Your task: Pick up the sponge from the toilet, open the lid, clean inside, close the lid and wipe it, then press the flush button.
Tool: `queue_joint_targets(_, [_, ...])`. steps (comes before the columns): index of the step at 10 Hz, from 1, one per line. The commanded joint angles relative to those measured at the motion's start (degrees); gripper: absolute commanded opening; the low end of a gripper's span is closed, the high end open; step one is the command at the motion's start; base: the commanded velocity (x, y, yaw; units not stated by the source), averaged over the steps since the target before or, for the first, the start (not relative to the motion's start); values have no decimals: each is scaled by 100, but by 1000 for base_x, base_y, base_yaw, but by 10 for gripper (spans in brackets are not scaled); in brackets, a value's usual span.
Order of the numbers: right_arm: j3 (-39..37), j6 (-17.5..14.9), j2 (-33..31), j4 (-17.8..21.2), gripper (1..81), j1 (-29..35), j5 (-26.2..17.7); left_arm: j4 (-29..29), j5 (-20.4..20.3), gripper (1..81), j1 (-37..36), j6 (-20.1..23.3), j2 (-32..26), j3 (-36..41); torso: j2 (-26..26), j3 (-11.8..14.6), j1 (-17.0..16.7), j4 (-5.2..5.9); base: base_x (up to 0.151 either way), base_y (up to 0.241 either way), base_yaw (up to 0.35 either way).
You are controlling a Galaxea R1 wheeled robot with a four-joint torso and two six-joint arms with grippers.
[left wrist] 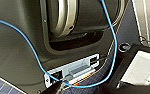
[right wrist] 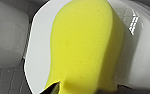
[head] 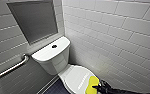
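A white toilet (head: 53,62) stands in the corner of a room with a grey tiled wall (head: 121,37), and a metal grab rail (head: 11,68) is fixed beside it. The lid (head: 73,77) is down. A bright yellow sponge (head: 92,84) rests on it, at the front edge on the side toward the tiled wall. The right gripper (head: 99,87), black, reaches in over that edge, and its fingers (right wrist: 53,88) are spread wide on either side of the sponge's near end, not pinching it. The rest of the sponge lies on the lid. The small dark flush button (head: 54,46) sits in the middle of the tank top, well apart from the sponge. The sponge looks very light and soft. It would probably squash under a firm grip and bend if pushed from one end, so holding it across the narrow waist nearer its middle should keep it flatter for wiping. The foam should not slip between the fingers, but the glossy lid looks slick, so the sponge may skid on it. The lid is probably stiff and best lifted at its front edge.
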Motion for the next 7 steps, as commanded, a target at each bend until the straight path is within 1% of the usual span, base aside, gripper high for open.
queue_joint_targets(1, [-195,-53,160,-11,811,403,186,-47,523,811,215,-15,-34,96,0,0,0,0,0,0,0])
queue_joint_targets(4, [-478,-62,415,-81,811,245,582,-47,532,811,233,-51,-114,96,0,0,0,0,0,0,0])
queue_joint_targets(6, [-487,-62,495,-389,811,122,819,-47,540,811,233,-60,-105,96,0,0,0,0,0,0,0])
queue_joint_targets(7, [-505,-62,503,-529,811,0,1011,-47,540,811,233,-60,-105,96,0,0,0,0,0,0,0])
